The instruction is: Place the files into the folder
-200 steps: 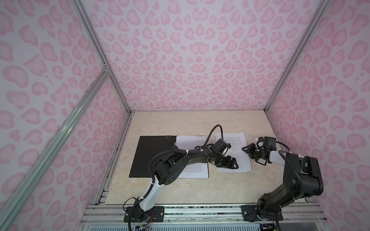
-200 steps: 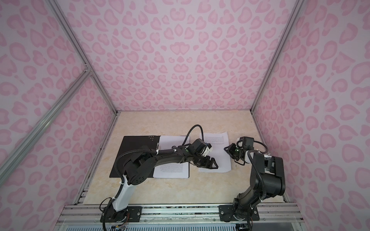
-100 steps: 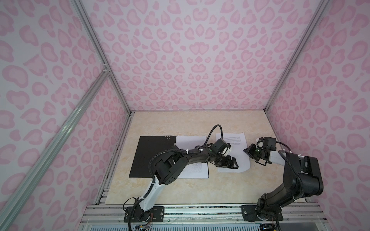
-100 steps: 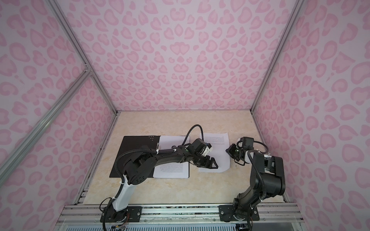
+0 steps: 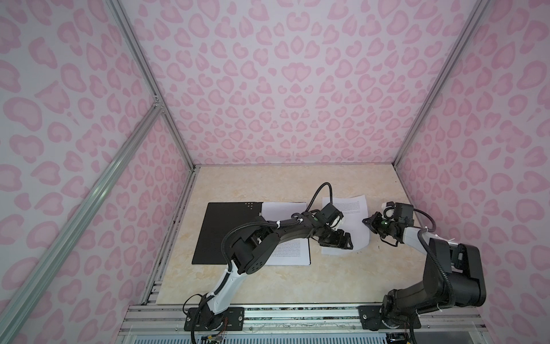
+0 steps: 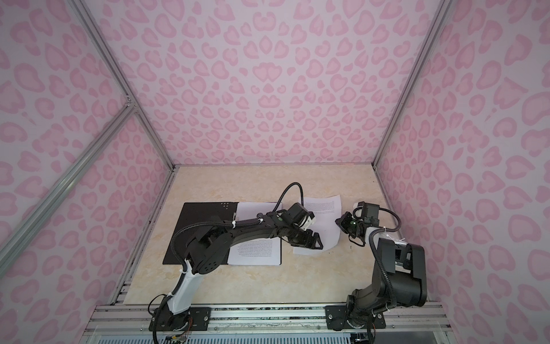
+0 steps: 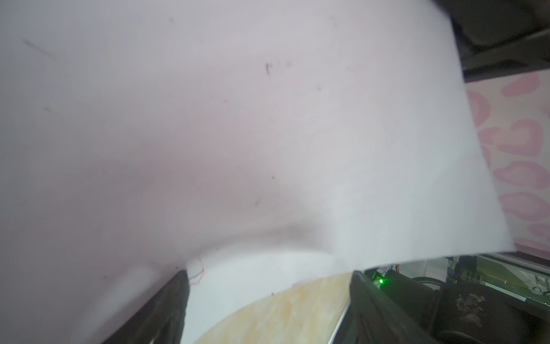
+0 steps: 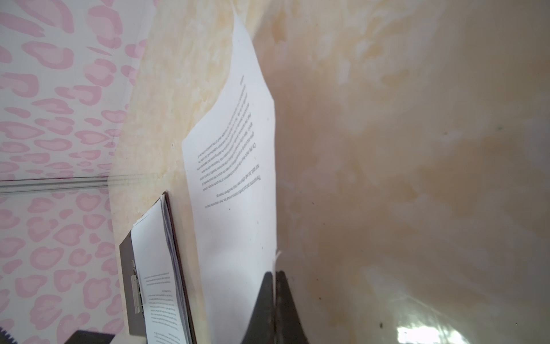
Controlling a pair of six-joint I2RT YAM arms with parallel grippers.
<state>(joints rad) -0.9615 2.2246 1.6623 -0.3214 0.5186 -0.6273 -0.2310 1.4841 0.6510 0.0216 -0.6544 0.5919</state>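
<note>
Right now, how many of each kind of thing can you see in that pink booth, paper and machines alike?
Open folder: 1
Paper stack in the folder: 1, sheets uncountable
Loose printed sheet: 1
Robot grippers: 2, left gripper and right gripper
Total: 5

Beige marbled table [image 5: 268, 184], and there's paperwork on it. At nine o'clock from the middle, the folder [image 5: 226, 232] lies flat and wide open, black inside facing up. On its three-o'clock half sit the files [image 5: 284, 208], stacked, printed text showing, edges slightly uneven in the right wrist view. Over at three o'clock lies a loose sheet [image 5: 354, 205], just beside the folder with a strip of bare table between them. Its three-o'clock edge curls up off the surface, though how far is hard to judge from above.
</note>
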